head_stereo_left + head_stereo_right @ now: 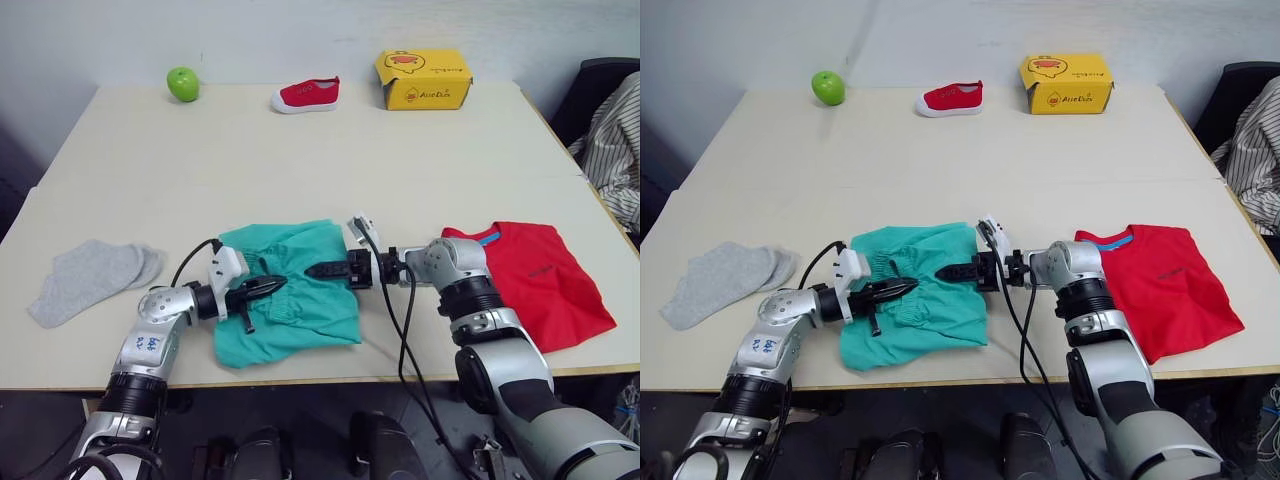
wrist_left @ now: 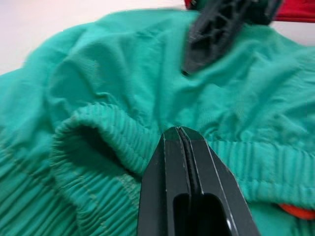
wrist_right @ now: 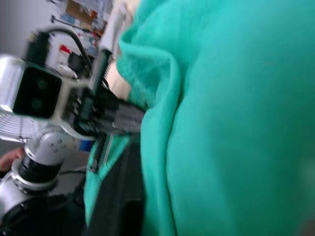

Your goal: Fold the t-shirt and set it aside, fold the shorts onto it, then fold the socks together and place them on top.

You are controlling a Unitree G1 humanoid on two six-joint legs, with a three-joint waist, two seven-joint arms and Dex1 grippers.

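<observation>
The shorts [image 1: 290, 290] lie bunched near the front edge of the counter [image 1: 320, 160], about midway along it, with their long axis running roughly left to right and the gathered waistband turned toward the front left. The left tool [image 1: 270, 287] rests on that waistband with its two black fingers pressed together; from the left wrist view the tips sit against the ribbed elastic, though whether cloth is pinched between them cannot be told. The right tool [image 1: 318, 270] reaches in from the right and lies on the upper right part of the shorts; it is nearly shut, though whether it is still moving cannot be told.

The t-shirt [image 1: 535, 280] lies flat at the right, folded, its collar pointing toward the far side, its near right corner close to the counter's front edge. The socks [image 1: 90, 275] lie one on top of the other at the left, close to the left edge, toes toward the right.

The middle of the counter behind the garments is bare. Along the far edge stand a green apple [image 1: 183, 83], a small red shoe [image 1: 306, 95] and a yellow box [image 1: 423, 79].
</observation>
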